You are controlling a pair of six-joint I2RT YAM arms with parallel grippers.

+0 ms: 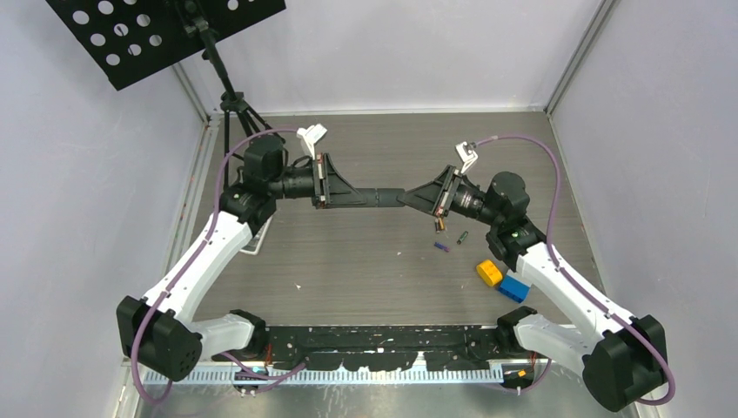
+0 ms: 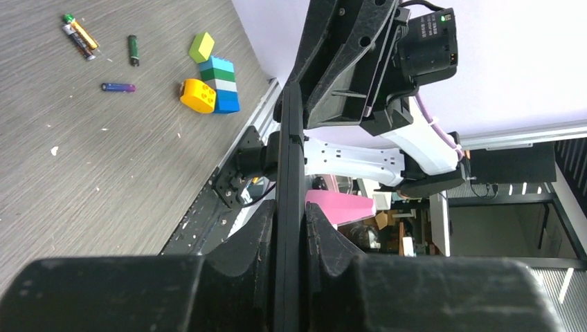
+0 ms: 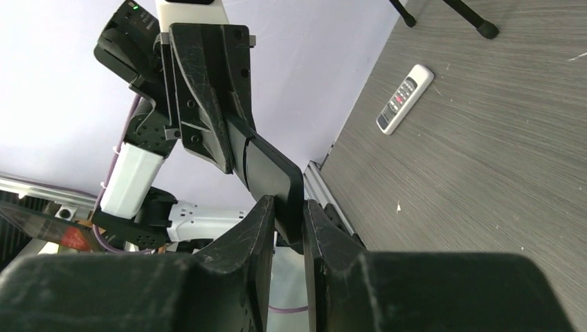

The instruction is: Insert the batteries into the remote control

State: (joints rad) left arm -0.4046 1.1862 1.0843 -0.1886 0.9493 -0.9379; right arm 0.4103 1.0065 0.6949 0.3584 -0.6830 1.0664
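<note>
Top view: left pincer (image 1: 358,197) and right pincer (image 1: 409,199) clamp opposite ends of a black slab (image 1: 383,197), probably the remote, in mid-air.
Left wrist: batteries (image 2: 81,34) loose on the bench (image 2: 104,180) near toy blocks (image 2: 218,86).
Right wrist: slab's rounded end pinched.

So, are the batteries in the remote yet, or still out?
Out: four batteries lie loose on the table near the toy blocks; the black remote is held up off the table.
</note>
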